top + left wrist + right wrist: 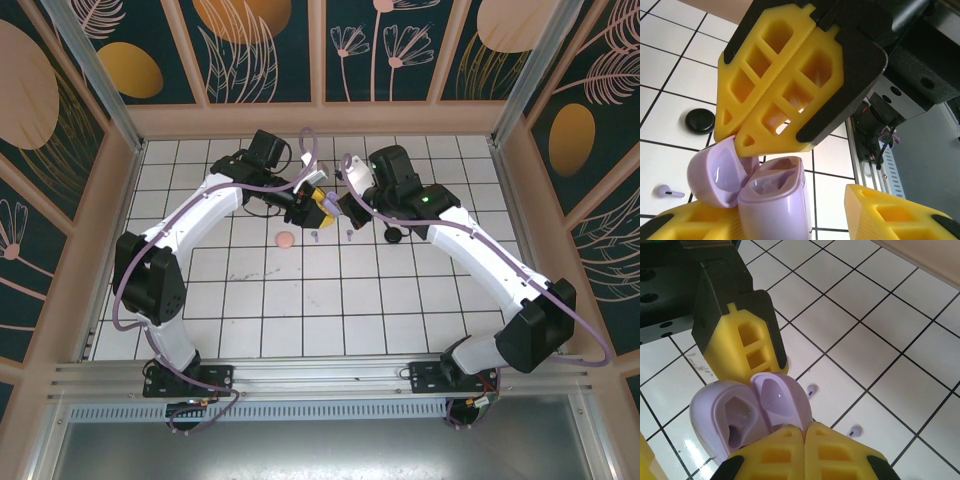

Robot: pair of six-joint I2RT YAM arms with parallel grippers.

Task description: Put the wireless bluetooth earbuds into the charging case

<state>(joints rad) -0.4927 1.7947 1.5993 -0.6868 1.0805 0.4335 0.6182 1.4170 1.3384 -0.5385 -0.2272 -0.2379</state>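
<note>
The lilac case (772,200) is held clear of the white tiled table (300,300), over the middle of its far half, with the lid (720,172) swung open to one side. The case is not yet clamped between the yellow fingers of the left gripper (316,205), whose jaws are set partway apart around it. The right gripper (804,429) is brought in from the opposite side. Its jaws are pressed together, and their tips are pinching the rim of the open lid. In the right wrist view the hollowed inside of the base and the smooth inside of the lid are both turned towards the camera. One finger (747,347) of the left gripper is seen there standing just behind the case.

One lilac earbud (811,389) is found lying on the tiles just beyond the case, and a second lilac earbud (856,430) lies a little further along. The two are apart from each other, and neither is touched by a gripper. From above, both are seen on the table slightly nearer the arm bases than the grippers are. A pink case (285,239) is placed to the left of them, and a black case (393,236) to the right, beside the right arm's wrist. Whether anything is seated in the wells of the lilac case cannot be told
</note>
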